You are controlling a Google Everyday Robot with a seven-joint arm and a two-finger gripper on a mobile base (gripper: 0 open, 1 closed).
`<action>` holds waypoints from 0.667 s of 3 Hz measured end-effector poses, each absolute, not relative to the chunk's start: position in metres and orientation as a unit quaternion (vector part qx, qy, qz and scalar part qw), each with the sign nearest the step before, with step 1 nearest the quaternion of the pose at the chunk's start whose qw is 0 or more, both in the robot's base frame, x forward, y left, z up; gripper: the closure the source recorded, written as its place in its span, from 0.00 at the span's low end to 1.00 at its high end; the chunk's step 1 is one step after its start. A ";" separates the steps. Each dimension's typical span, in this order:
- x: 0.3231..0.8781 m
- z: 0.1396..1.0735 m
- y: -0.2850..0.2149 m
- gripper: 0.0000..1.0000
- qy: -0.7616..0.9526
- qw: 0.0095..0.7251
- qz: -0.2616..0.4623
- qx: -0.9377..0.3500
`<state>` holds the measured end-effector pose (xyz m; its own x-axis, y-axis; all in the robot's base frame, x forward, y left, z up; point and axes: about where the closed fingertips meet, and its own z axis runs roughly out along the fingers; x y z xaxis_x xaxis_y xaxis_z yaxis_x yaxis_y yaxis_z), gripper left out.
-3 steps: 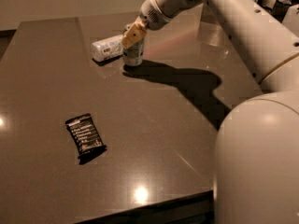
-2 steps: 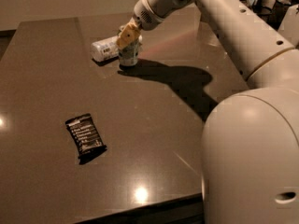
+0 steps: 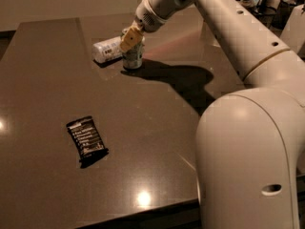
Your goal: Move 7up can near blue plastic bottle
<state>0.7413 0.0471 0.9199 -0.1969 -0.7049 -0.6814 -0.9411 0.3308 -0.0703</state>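
Observation:
The 7up can (image 3: 133, 57) stands upright on the dark table (image 3: 57, 70) at the far middle. The blue plastic bottle (image 3: 106, 50) lies on its side just left of the can, almost touching it. My gripper (image 3: 131, 38) reaches down from the upper right and sits over the top of the can, with its tan fingers (image 3: 127, 41) around the can's upper part. The can's top is hidden by the fingers.
A black snack wrapper (image 3: 86, 140) lies flat at the near left of the table. My white arm and base (image 3: 248, 147) fill the right side. The table's front edge runs along the bottom.
The gripper with the can has shifted a little to the left, closer to the bottle. The bottle and the wrapper have not moved.

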 end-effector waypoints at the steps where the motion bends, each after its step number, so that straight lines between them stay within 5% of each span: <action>1: 0.741 0.917 0.049 0.05 0.751 0.316 0.187 -0.549; 2: 0.742 0.915 0.051 0.00 0.751 0.315 0.188 -0.550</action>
